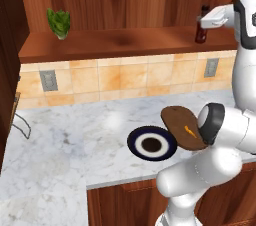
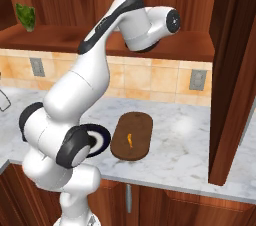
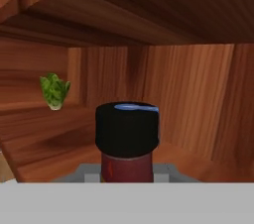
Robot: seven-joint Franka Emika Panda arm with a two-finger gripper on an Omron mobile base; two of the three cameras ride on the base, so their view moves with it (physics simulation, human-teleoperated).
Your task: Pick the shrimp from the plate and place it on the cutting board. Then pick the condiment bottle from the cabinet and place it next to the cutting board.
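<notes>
Clamped narrow around the condiment bottle (image 1: 201, 31) upright on the cabinet (image 1: 115, 44) shelf, tool (image 1: 206, 21) ready to carry it beside the cutting board (image 1: 184, 128), shrimp (image 1: 190, 131) already there.

One shrimp (image 2: 130, 140), one plate (image 1: 135, 143), one cutting board (image 2: 141, 126), one condiment bottle (image 1: 201, 32), one leafy green (image 1: 59, 23), two wall outlets (image 1: 48, 80).
</notes>
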